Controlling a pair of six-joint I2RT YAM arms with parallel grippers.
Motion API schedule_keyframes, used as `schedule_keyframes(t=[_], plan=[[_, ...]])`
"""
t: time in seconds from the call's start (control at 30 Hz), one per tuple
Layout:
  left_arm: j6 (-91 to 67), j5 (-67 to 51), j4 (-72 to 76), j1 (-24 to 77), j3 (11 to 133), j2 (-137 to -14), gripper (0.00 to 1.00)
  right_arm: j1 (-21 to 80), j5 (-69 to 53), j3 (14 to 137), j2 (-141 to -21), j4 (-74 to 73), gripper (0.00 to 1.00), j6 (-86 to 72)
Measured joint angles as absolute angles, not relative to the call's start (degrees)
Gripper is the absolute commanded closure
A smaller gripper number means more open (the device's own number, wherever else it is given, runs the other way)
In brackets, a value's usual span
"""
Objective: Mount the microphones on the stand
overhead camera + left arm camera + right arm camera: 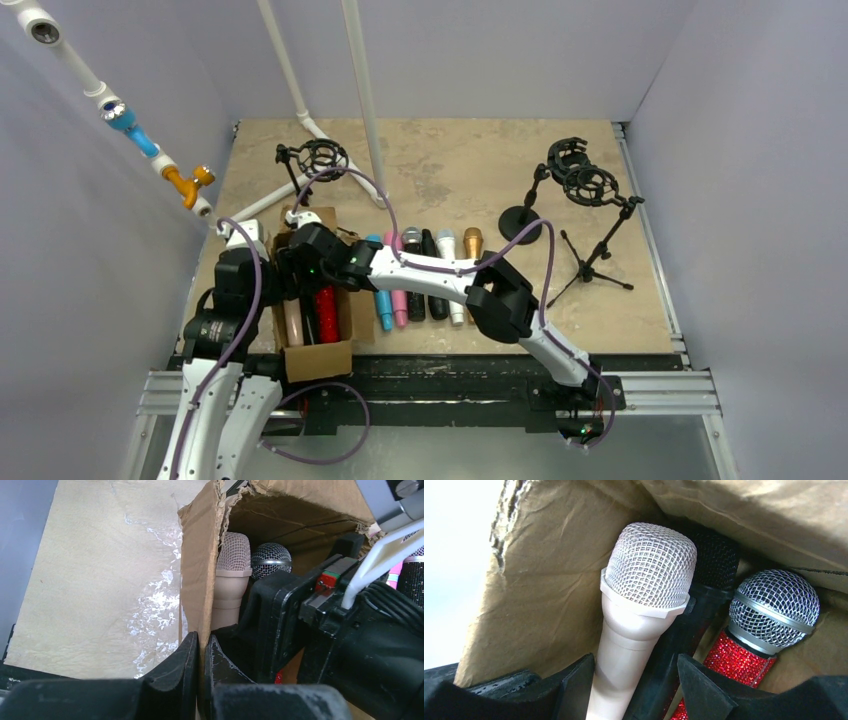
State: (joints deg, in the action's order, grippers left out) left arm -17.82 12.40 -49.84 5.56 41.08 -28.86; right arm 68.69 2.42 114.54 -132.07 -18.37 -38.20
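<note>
A torn cardboard box point(318, 360) at the left holds a peach microphone point(646, 580), a black one point(714, 565) and a red glitter one point(744, 660). My right gripper point(636, 667) is open inside the box, with its fingers on either side of the peach and black handles. My left gripper point(202, 642) is shut on the box's left wall point(197, 570). Blue point(383, 305), pink point(398, 300), black point(435, 295), white point(452, 290) and gold point(472, 243) microphones lie in a row on the table. Stands with empty shock mounts sit at back left point(318, 158) and at right point(570, 160), and one is a tripod point(592, 255).
White PVC pipes point(362, 100) rise from the back left of the table. Another pipe with blue and orange fittings point(140, 135) slants along the left wall. Grey walls close in on both sides. My right arm point(500, 295) reaches across over the row of microphones.
</note>
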Motion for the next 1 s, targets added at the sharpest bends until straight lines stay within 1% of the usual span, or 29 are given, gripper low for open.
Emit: schedule_keyframes(t=[0.1, 0.2, 0.47, 0.57, 0.7, 0.83, 1.0], plan=[[-17.8, 12.38, -50.02, 5.39, 41.08, -28.99, 1.0, 68.75, 2.5, 115.15, -132.86, -17.96, 0.4, -38.46], [-17.8, 12.32, -50.02, 5.26, 41.08, -28.99, 1.0, 68.97, 3.2, 115.15, -132.9, -16.95, 0.47, -38.63], [-17.93, 12.03, -50.52, 5.23, 40.97, -27.53, 1.0, 68.95, 3.2, 112.4, -131.74, -11.86, 0.82, -39.55], [-17.82, 11.77, -50.72, 5.21, 40.97, -27.14, 1.0, 68.86, 2.85, 110.15, -130.13, -10.92, 0.91, -39.68], [-17.8, 11.07, -50.39, 5.23, 40.99, -27.2, 1.0, 68.82, 2.87, 107.33, -127.48, -10.7, 0.96, -39.51], [-17.34, 10.74, -50.33, 5.28, 40.97, -27.35, 1.0, 68.84, 2.46, 104.6, -123.72, -10.74, 0.98, -39.4], [-16.84, 11.09, -50.3, 5.28, 40.99, -27.59, 1.0, 68.58, 1.63, 104.49, -118.58, -11.75, 1.0, -39.16]])
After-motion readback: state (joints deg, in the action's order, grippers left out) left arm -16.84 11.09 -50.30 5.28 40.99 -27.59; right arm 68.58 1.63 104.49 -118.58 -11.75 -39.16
